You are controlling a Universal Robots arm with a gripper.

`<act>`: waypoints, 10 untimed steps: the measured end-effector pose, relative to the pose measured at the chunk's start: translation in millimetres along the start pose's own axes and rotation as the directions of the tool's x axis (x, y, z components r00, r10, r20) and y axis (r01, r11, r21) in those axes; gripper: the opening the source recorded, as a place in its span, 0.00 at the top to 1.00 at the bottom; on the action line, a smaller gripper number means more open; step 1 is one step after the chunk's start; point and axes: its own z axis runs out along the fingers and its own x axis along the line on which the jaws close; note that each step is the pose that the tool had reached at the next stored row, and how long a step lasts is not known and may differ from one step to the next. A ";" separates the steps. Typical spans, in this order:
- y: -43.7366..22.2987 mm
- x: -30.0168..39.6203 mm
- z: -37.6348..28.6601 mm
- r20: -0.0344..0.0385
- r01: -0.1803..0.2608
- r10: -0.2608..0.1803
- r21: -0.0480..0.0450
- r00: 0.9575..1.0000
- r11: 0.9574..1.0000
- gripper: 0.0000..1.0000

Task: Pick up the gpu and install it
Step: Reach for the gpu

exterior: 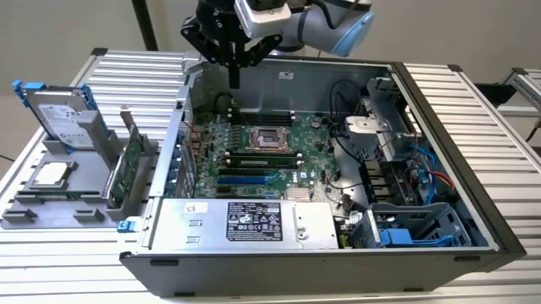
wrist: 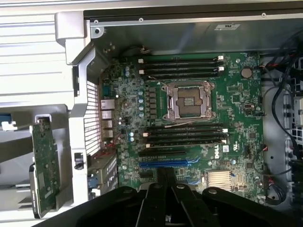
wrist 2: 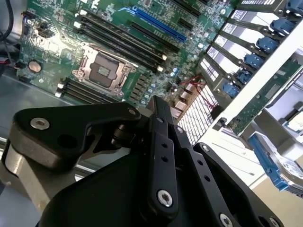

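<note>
The gpu (exterior: 125, 170) stands on edge in a grey holder (exterior: 50, 212) outside the case, on the exterior view's left, green board facing out. In both wrist views its green board (wrist: 45, 170) (wrist 2: 265, 92) sits beyond the case wall. My gripper (exterior: 235, 81) hangs over the back of the open computer case, well away from the gpu, shut with nothing between its fingers. In both wrist views the gripper's fingertips (wrist: 165, 172) (wrist 2: 156, 101) meet above the green motherboard (wrist: 189, 137).
A silver hard drive in a blue-edged caddy (exterior: 59, 117) stands upright behind the gpu, and a processor (exterior: 50, 174) lies on the holder. Inside the case (exterior: 473, 190) are the power supply (exterior: 253, 221), cables (exterior: 355, 145) and drive cage (exterior: 414, 228). Everything rests on a ribbed metal table (exterior: 127, 76).
</note>
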 end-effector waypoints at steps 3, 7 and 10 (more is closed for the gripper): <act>-0.5 6.5 -0.1 0.000 0.000 0.000 0.000 1.000 1.000 1.00; -1.1 14.7 -0.3 0.000 0.000 0.000 -0.001 1.000 1.000 1.00; -1.6 20.8 -0.4 0.000 0.000 0.000 -0.001 1.000 1.000 1.00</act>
